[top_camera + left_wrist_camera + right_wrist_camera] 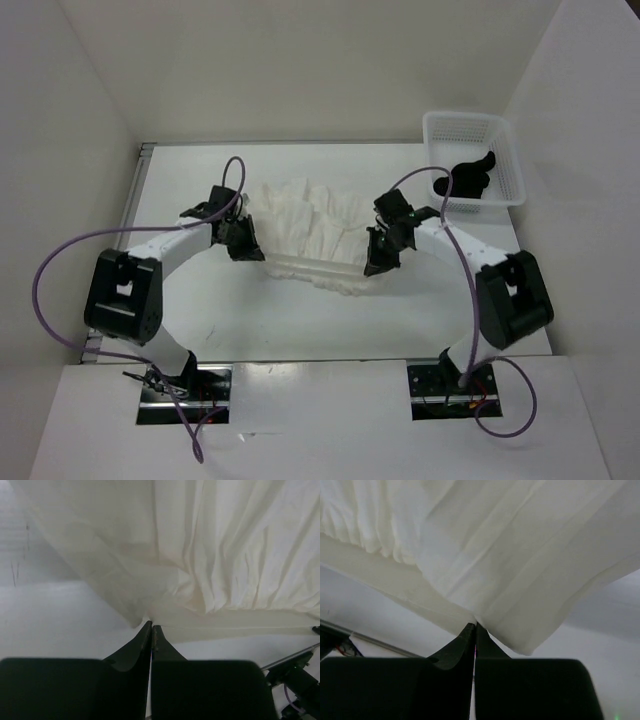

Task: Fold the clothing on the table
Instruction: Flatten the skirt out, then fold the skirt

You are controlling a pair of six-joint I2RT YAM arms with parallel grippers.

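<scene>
The clothing (315,230), thin white wrinkled fabric, lies bunched in the middle of the table (300,320) between my two arms. My left gripper (246,246) is shut on its left edge; in the left wrist view the cloth (210,555) fans out from the pinched fingertips (150,626). My right gripper (379,262) is shut on the right edge, where the fabric (510,555) hangs in creases from the closed tips (475,626). The stretch between both grips looks lifted and taut along its near edge.
A white mesh basket (505,170) stands at the back right of the table with a black cloth lump (472,176) inside. White walls enclose the table on the left, back and right. The arm bases sit at the near edge.
</scene>
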